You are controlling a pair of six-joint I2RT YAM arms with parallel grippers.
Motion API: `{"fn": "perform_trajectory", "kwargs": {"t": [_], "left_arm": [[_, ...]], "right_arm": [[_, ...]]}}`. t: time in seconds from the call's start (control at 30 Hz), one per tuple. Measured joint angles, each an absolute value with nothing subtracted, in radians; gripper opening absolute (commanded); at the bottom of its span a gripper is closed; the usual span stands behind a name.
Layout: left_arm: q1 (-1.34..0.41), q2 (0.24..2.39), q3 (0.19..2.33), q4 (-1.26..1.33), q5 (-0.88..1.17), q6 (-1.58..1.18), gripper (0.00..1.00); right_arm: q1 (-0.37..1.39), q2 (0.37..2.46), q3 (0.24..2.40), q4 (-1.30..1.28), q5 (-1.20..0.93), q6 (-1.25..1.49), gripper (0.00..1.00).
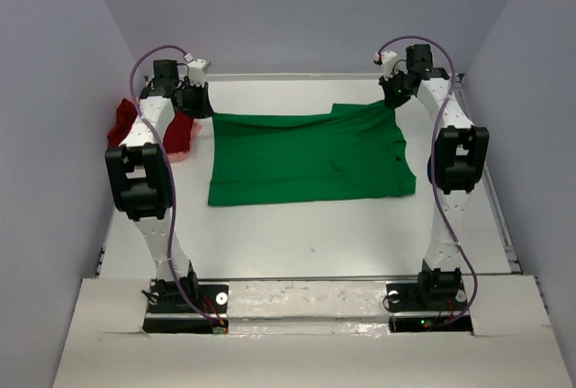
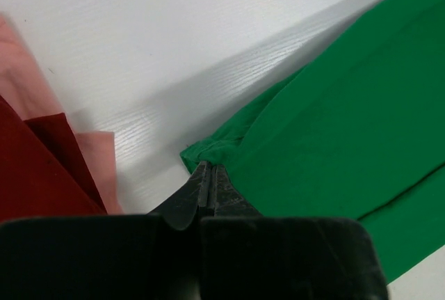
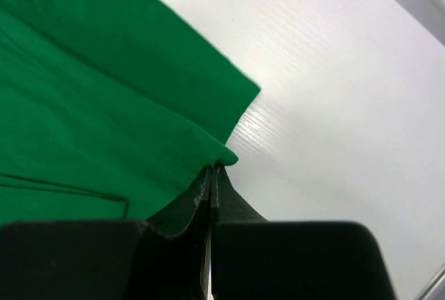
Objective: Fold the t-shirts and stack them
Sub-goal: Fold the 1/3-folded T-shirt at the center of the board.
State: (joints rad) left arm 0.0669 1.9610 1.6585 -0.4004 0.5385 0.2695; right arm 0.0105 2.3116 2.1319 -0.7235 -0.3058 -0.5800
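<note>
A bright green t-shirt lies spread across the middle of the white table, its far edge lifted. My left gripper is shut on its far left corner; in the left wrist view the pinched green cloth bunches at the gripper's tips. At the far right corner my right gripper is shut on the cloth, and the right wrist view shows the green corner caught at the gripper. A dark red t-shirt and a pale pink t-shirt lie heaped at the far left, also seen as dark red cloth and pink cloth.
Grey walls close in the table on the left, back and right. A metal rail runs along the right edge. Both arm bases sit at the near edge.
</note>
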Motion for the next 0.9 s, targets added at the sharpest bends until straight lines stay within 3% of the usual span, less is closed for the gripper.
{"fn": "perform_trajectory", "kwargs": {"t": [0.9], "left_arm": [[0.067, 1.882, 1.525, -0.473, 0.540, 0.371, 0.00]], "right_arm": [[0.015, 2.115, 1.909, -0.756, -0.230, -0.611, 0.00]]}}
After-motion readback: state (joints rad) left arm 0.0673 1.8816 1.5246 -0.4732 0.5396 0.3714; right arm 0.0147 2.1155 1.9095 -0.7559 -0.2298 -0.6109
